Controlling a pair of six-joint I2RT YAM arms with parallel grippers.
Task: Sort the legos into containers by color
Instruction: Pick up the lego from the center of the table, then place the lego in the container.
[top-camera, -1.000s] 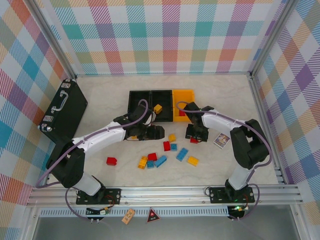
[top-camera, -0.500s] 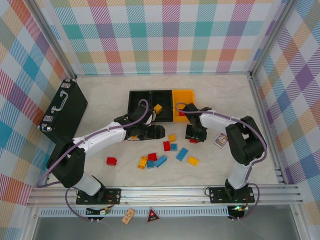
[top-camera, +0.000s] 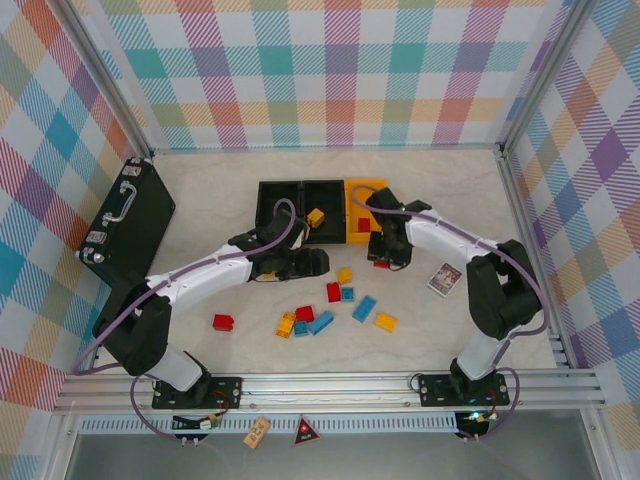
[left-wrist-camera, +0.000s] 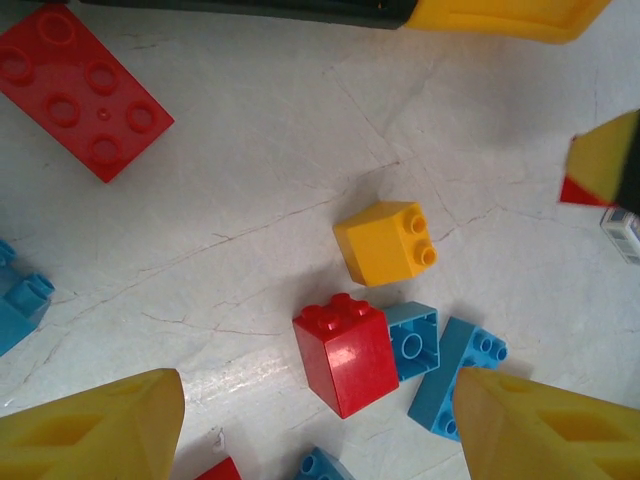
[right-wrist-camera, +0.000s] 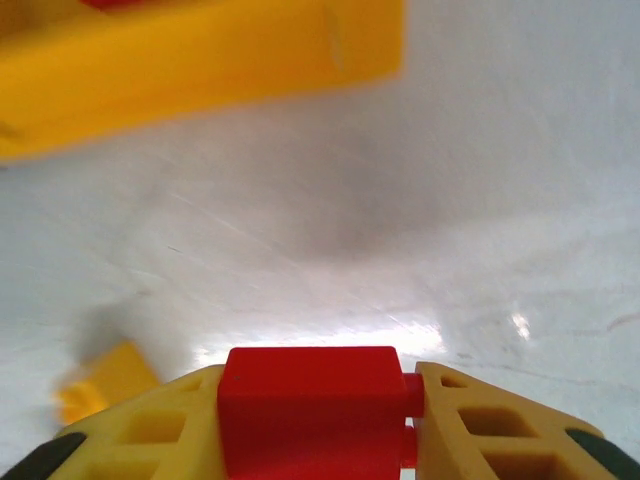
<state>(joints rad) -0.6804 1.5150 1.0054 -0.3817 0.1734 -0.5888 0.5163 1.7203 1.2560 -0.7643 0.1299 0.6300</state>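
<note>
Briefcase (top-camera: 125, 218): far left, well apart from the work.
Left gripper (top-camera: 308, 264): jaws spread, empty, hovering at the back edge of the scattered bricks.
Loose legos (top-camera: 320, 322): strewn between the arms; probably light, stiff and slick; best pinched across flat sides, not studs.
Containers (top-camera: 302, 200): row of three; their near walls need clearing.
Red brick (right-wrist-camera: 308, 385): clamped squarely, just in front of the yellow-orange bin (top-camera: 367, 183).
Right gripper (top-camera: 386, 256): closed on that brick; open table lies to its right.
Card (top-camera: 444, 278): near, easily brushed.
</note>
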